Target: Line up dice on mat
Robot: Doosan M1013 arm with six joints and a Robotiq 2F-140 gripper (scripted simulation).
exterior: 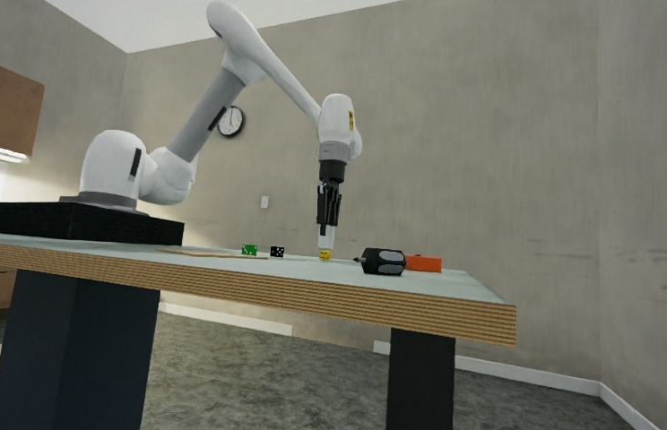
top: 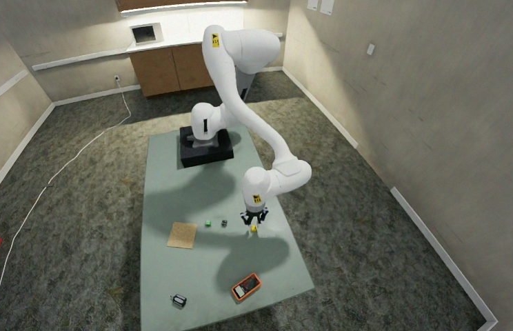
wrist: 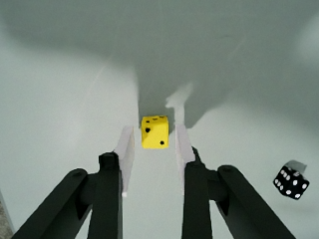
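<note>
1. The white arm (top: 260, 121) (exterior: 278, 65) rises from its black base block (top: 187, 158) (exterior: 30, 223), bends at a high elbow and slopes down to a wrist that stands nearly upright, well apart from the mat (top: 182, 235) (exterior: 207, 253).
2. The end effector (top: 254, 225) (exterior: 325, 246) (wrist: 155, 139) points straight down over the tabletop (top: 171, 191) (exterior: 293, 273) (wrist: 60, 100). It is partly open, grips nothing, and has its fingertips on either side of the yellow die (top: 254, 228) (exterior: 324, 254) (wrist: 155, 133), just above it.
3. That die, farthest of the three from the mat, shows two pips upward.
4. The green die (top: 207, 223) (exterior: 248, 248) sits just beside the mat; the black die (top: 224, 223) (exterior: 277, 251) (wrist: 291, 182) lies between green and yellow. All three are off the mat.
5. Yellow warning stickers (top: 257, 198) (exterior: 350, 120) mark the arm; their print is too small to read, and I can make out no brand.
</note>
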